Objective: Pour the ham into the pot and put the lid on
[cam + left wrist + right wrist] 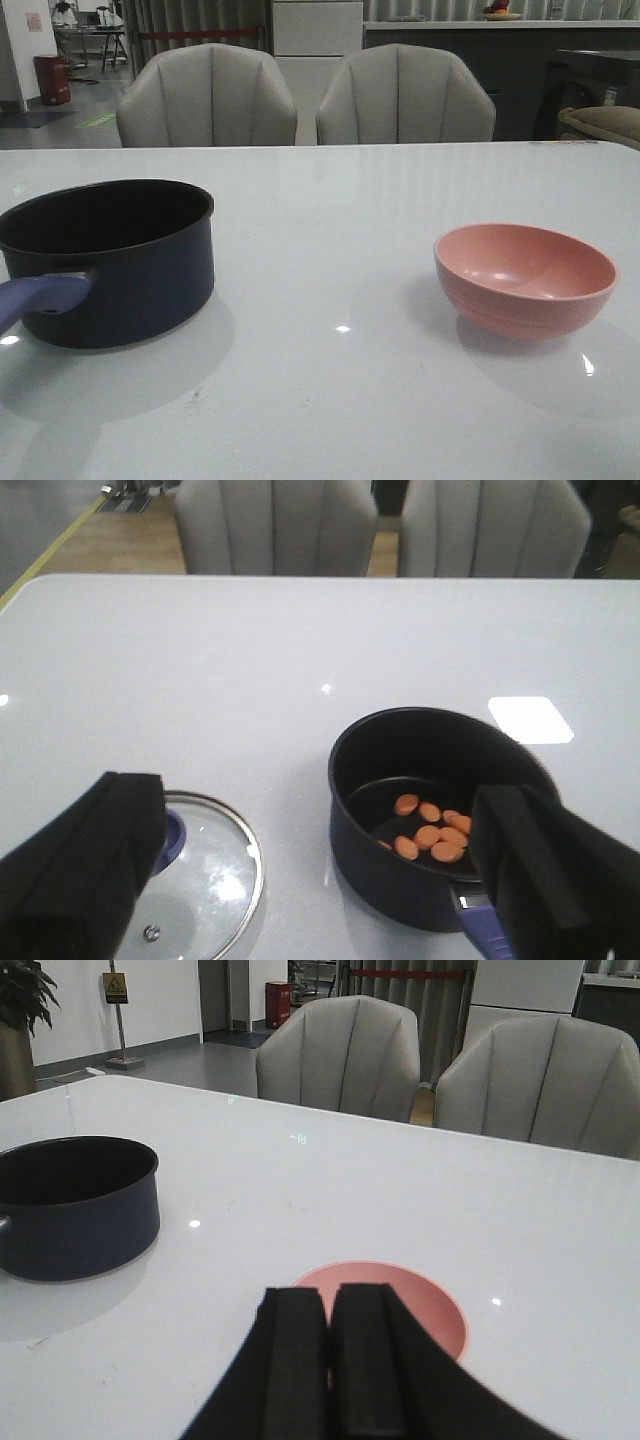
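Lying flat beside the pot (430, 820) (ham (430, 835) already inside), the lid (205, 880) sits below the left fingers (110, 870), wide open and empty.

The pot (120, 265), a wide dark navy-black saucepan, is standing upright and uncovered on the left side of the white table (330, 400), its blue-purple straight handle (40, 297) pointing toward the near left edge. The ham (430, 830), several small flat round orange slices, is lying loosely clustered on the pot floor. The lid (215, 875), round glass with a metal rim and a blue-purple knob (173, 835), is resting flat on the table beside the pot, apart from it.
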Tool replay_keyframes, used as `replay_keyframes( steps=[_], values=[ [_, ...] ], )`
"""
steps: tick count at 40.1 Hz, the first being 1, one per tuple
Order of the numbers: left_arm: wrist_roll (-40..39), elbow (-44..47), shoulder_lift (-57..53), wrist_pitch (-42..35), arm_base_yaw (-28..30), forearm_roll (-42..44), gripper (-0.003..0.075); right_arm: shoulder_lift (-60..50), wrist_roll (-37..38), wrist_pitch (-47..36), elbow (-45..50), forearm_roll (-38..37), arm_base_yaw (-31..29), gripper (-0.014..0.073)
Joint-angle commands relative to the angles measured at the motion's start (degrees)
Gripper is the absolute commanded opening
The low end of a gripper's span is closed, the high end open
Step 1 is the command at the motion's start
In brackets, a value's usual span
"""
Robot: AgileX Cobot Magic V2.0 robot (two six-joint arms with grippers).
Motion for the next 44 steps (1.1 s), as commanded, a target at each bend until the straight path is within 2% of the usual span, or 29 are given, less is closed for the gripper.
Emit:
replay_keyframes(
  steps=[1, 8, 17, 27, 38, 44],
  values=[
    [-0.02, -4.6, 6.01, -1.58, 3.26, -0.54, 0.0659, 0.47, -0.64, -4.48, -1.64, 0.46, -0.19, 0.0147],
    [-0.39, -10.93, 16.87, 4.79, 8.88, -5.44, 0.0659, 0.47, -0.64, -4.48, -1.64, 0.46, -0.19, 0.0147],
    [-0.39, -18.26, 31.42, 9.37, 11.41, -5.06, 0.0659, 0.47, -0.64, -4.48, -1.64, 0.46, -0.19, 0.0147],
    [-0.39, -24.99, 45.42, 13.49, 18.01, -4.72, 0.0659, 0.47, -0.64, -4.48, -1.64, 0.46, -0.19, 0.0147],
    [-0.39, -32.97, 60.27, 19.63, 18.52, -3.77, 0.0659, 0.47, -0.64, -4.48, -1.64, 0.46, -0.19, 0.0147],
    [-0.39, -35.67, 65.26, 20.27, 18.52, -3.77, 0.0659, 0.47, -0.64, -4.48, -1.64, 0.46, -0.19, 0.0147]
  ],
)
